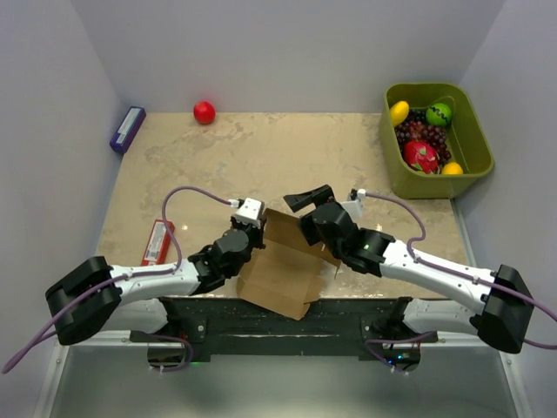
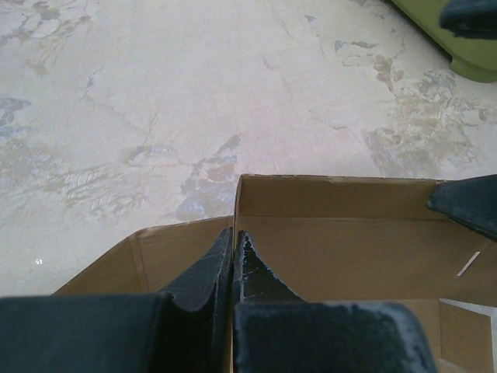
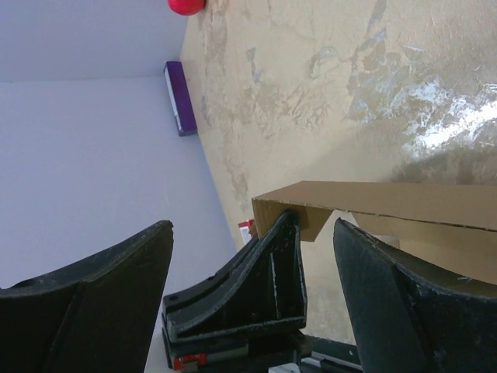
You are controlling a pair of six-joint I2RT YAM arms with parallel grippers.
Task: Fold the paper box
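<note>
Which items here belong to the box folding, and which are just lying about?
Job: paper box, left gripper clamped on its wall, right gripper open.
Lying about: red ball, purple box, flat red box, green bin of fruit.

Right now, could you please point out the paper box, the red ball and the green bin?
paper box [image 1: 280, 277]: top external view, on its flat brown panel.
red ball [image 1: 204, 111]: top external view, on its middle.
green bin [image 1: 422, 185]: top external view, on its near outer wall.
</note>
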